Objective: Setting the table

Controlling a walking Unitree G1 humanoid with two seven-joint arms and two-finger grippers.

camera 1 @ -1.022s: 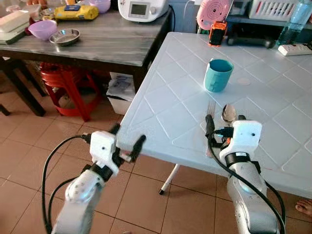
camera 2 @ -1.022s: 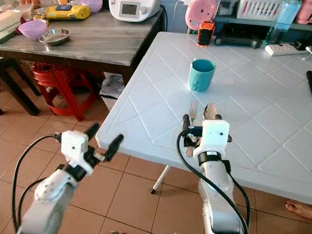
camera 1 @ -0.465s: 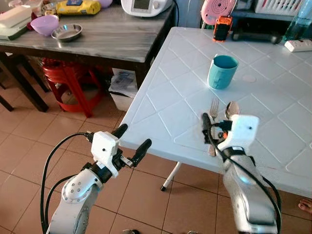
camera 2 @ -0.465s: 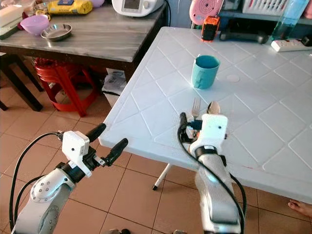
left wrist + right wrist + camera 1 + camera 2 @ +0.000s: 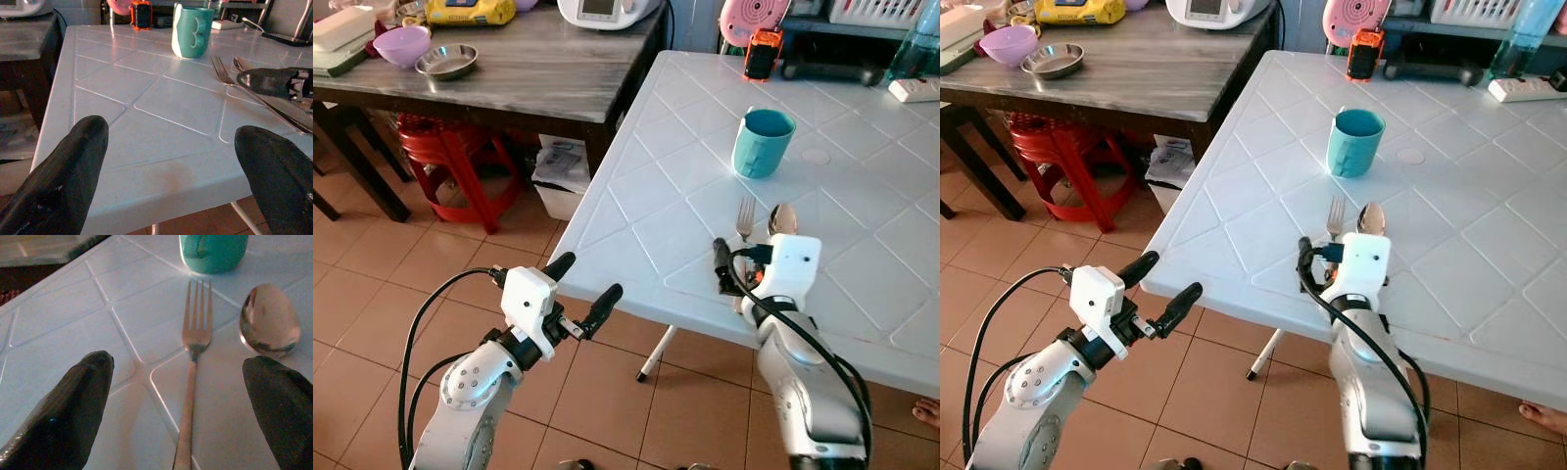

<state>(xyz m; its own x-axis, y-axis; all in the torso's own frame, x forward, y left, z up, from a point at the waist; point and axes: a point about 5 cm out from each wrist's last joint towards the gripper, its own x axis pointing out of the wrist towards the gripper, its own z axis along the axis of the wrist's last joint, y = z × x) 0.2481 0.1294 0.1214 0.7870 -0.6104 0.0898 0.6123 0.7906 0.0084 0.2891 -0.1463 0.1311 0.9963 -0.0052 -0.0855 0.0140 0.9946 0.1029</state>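
Fork and spoon side by side on the white table just short of the teal mug, right gripper wide open astride them, empty; left gripper open, empty, off the table's edge.

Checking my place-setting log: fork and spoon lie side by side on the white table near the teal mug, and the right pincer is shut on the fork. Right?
Not quite. The right pincer is open, its fingers apart on either side of the fork, as the right wrist view shows. The fork and spoon do lie side by side on the white table near the teal mug.
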